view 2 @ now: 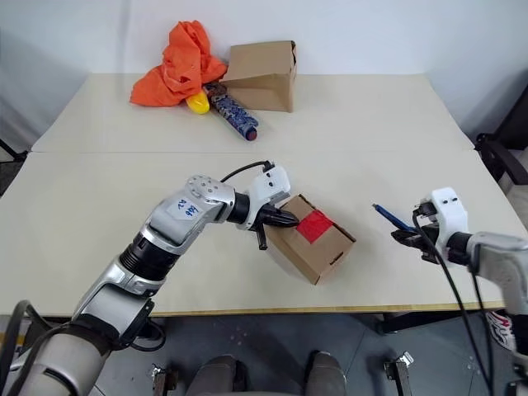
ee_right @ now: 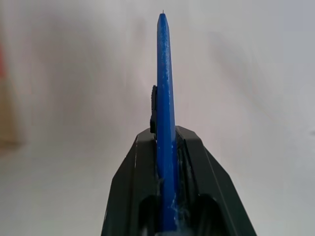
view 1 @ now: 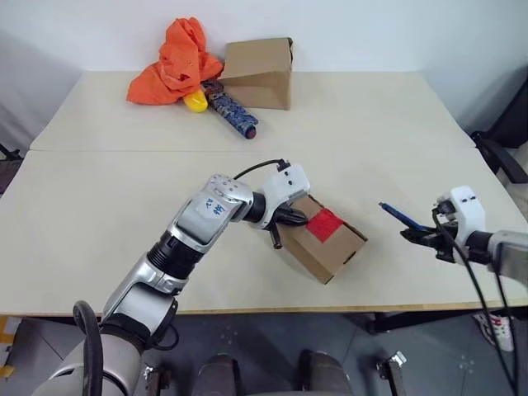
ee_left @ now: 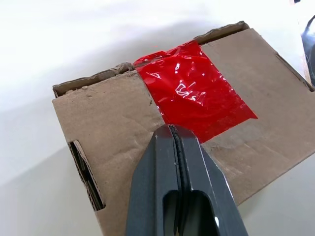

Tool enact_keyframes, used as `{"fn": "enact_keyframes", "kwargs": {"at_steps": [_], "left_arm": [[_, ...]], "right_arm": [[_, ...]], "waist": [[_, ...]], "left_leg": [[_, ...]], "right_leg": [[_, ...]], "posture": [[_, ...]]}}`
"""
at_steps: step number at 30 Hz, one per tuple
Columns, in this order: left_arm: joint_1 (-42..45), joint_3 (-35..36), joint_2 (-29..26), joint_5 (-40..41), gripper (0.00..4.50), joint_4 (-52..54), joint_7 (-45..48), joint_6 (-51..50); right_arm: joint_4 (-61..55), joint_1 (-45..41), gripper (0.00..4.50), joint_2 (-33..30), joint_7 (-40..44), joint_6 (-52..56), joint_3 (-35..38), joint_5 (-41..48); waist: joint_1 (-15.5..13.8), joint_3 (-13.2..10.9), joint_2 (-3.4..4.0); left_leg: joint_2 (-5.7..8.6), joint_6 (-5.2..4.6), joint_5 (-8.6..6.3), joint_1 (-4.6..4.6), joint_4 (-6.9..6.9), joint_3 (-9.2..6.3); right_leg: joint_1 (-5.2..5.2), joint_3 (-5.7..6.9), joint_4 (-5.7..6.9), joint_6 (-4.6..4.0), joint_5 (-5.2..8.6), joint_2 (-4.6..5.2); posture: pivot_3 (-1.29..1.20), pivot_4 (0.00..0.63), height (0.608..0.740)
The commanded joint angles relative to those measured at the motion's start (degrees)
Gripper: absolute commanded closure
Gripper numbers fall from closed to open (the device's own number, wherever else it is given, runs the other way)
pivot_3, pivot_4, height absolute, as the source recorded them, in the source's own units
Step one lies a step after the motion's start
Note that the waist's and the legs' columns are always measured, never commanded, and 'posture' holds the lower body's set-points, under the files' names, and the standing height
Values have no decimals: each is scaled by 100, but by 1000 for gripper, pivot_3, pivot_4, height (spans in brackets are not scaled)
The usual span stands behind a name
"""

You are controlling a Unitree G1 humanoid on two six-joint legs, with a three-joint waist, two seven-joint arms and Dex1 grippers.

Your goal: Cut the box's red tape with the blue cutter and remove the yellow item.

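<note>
Black fingers of my left gripper (ee_left: pixel 174 142) are pressed fully together, holding nothing, their tip resting on the box (view 1: pixel 326 238) at the near edge of the red tape (view 1: pixel 324 223); that arm reaches forward with the wrist bent inward and tipped down. My right gripper (view 2: pixel 410 236) sits well apart to the right, near the table's (view 1: pixel 107 190) front edge, clamped on the blue cutter (ee_right: pixel 165 98), whose slim shaft points away toward the box. From the left wrist I see glossy, wrinkled tape and frayed, corrugated flap edges with a side slot. From the head, an orange cloth (view 1: pixel 175 62), a bigger carton (view 1: pixel 260 73), a patterned cylinder (view 1: pixel 233 110) and a small yellow object (view 1: pixel 195 101) lie at the far side.
</note>
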State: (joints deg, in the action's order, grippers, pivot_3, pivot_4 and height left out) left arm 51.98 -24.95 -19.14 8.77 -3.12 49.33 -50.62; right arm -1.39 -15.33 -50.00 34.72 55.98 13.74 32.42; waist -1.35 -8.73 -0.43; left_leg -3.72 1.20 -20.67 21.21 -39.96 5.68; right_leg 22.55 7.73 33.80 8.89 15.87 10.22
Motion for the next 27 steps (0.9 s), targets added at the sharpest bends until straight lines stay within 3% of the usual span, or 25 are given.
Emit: {"fn": "enact_keyframes", "kwargs": {"at_steps": [1, 10, 18, 22, 27], "left_arm": [[-256, -84, -228, 80, 4500, -24, 255, -169], [-129, 498, -1127, 771, 4500, 557, 953, -725], [-564, 604, -2251, 1103, 4500, 968, 1386, -1081], [-1064, 589, -2230, 1322, 4500, 1554, 1222, -1385], [-1316, 685, -1321, 1187, 4500, 1571, 276, -1362]], "right_arm": [[131, -46, 3050, 60, -89, -359, 219, -203], [334, -562, 32, -403, 432, -884, -35, -568], [506, -1696, 32, -434, 1005, -1573, -1539, -1617], [733, -2316, 954, -134, 1509, -1625, -2179, -1817], [1038, -2810, 2792, 81, 2090, -1706, -2658, -2031]], "waist": [[8, -12, 25], [31, -51, 65], [140, -98, 64], [126, -116, 53], [24, -123, 43]], "left_leg": [[0, 0, 0, 1, 1, 0], [-2, 4, 2, 3, 7, 8], [-2, 5, 3, 9, 20, 10], [-1, 6, 3, 26, 20, 11], [0, 6, 3, 48, 5, 11]], "right_leg": [[2, -1, 0, 0, 0, 0], [14, -13, 1, 1, 0, -6], [28, -16, 3, 5, 2, -6], [42, -15, 0, 13, 0, -6], [60, -13, 4, 16, -2, -6]], "posture": [[0, 150, 740], [0, 150, 740], [0, 150, 740], [0, 150, 740], [0, 150, 740]]}}
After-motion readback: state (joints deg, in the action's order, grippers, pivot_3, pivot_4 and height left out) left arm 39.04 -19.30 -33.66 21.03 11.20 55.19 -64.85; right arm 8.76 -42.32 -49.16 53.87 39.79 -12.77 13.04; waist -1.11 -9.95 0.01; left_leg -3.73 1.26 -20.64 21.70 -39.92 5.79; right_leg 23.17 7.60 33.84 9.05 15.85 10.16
